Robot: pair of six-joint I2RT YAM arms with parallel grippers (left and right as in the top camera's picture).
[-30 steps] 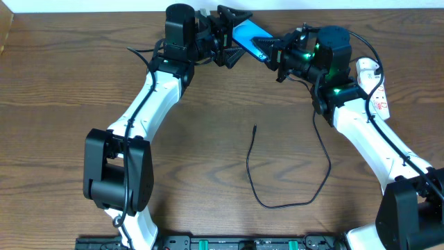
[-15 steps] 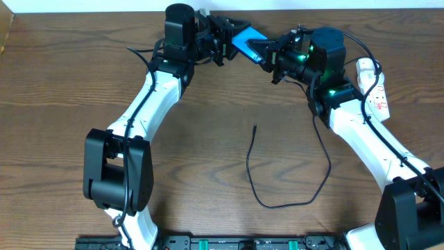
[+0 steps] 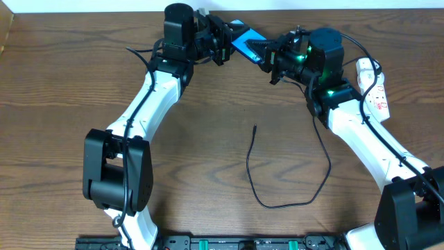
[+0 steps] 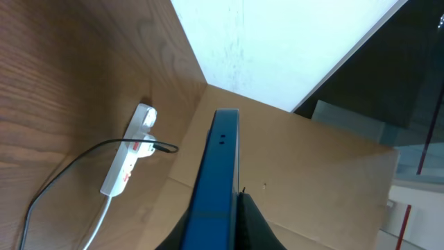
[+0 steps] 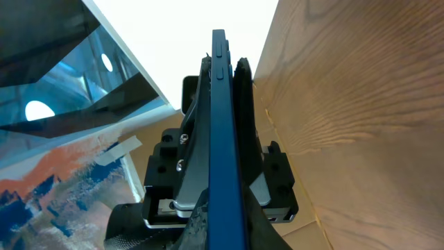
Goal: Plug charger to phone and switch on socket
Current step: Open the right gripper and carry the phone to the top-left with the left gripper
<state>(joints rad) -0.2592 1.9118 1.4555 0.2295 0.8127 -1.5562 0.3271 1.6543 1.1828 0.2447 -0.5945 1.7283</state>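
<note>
The blue phone (image 3: pixel 244 42) hangs above the back of the table, held from both ends. My left gripper (image 3: pixel 225 40) is shut on its left end and my right gripper (image 3: pixel 267 52) on its right end. Seen edge-on, the phone (image 4: pixel 218 173) runs up between the left fingers (image 4: pixel 251 222). In the right wrist view the phone (image 5: pixel 222 125) sits between my right gripper (image 5: pixel 225 226), with the left gripper clamped on it beyond. The black charger cable (image 3: pixel 277 205) loops on the table, its plug tip (image 3: pixel 254 127) lying free. The white socket (image 3: pixel 374 87) lies at the right.
The socket (image 4: pixel 128 160), with red markings, lies near the table's back edge with the black cable (image 4: pixel 69 163) running to it. A white wall stands behind the table. Wooden tabletop (image 3: pixel 69 104) stretches to the left and the front.
My left gripper went from wide open to shut on the phone's left end. The right gripper kept its hold and carried the phone slightly left.
</note>
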